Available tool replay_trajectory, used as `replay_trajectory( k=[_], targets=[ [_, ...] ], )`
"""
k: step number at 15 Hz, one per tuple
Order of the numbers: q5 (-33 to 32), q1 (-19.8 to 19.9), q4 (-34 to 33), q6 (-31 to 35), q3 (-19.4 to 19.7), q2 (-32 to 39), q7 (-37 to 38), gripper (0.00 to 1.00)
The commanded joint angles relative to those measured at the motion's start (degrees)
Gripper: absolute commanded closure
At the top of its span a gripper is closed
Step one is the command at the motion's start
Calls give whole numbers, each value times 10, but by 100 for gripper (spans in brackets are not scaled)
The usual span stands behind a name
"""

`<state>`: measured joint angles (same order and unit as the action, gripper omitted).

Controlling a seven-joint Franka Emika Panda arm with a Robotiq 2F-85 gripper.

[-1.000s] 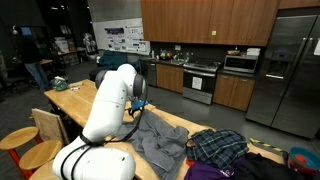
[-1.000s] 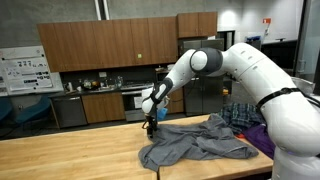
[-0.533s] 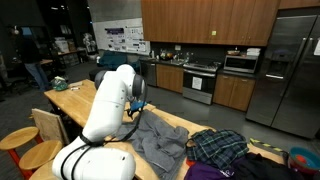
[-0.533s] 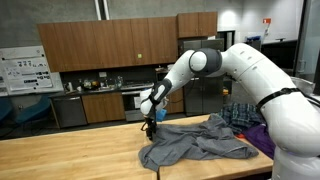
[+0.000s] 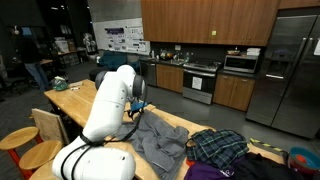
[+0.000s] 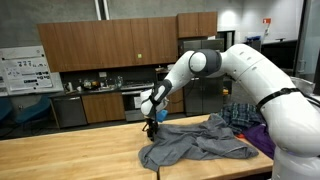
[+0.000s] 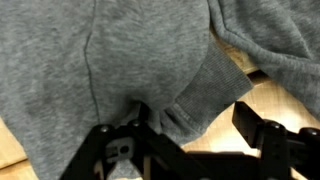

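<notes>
A grey sweatshirt (image 6: 195, 145) lies crumpled on the wooden table (image 6: 70, 155); it also shows in an exterior view (image 5: 160, 145). My gripper (image 6: 152, 122) hangs low over the garment's edge nearest the bare table. In the wrist view the gripper (image 7: 195, 125) is open. The garment's ribbed cuff (image 7: 205, 95) lies between the two fingers, against the left one, with bare wood by the right one. Grey fabric (image 7: 130, 50) fills the top of that view. In an exterior view the arm (image 5: 115, 100) hides most of the gripper.
A pile of plaid and dark clothes (image 6: 243, 115) lies beyond the sweatshirt, also seen in an exterior view (image 5: 220, 147). A purple cloth (image 6: 262, 135) lies beside it. Wooden stools (image 5: 15, 140) stand by the table's end. A blue bucket (image 5: 302, 158) stands past the clothes.
</notes>
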<state>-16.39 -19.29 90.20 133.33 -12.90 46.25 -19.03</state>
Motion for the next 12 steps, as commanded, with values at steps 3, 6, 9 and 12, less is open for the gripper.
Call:
replay_trajectory(
  k=[3, 6, 9, 12],
  targets=[
    [3, -5, -20, -26, 5, 9, 11, 48],
    [3, -5, -25, -29, 5, 10, 11, 72],
    [4, -4, -27, -29, 5, 10, 11, 95],
    [4, -5, -31, -25, 4, 8, 12, 100]
  ],
)
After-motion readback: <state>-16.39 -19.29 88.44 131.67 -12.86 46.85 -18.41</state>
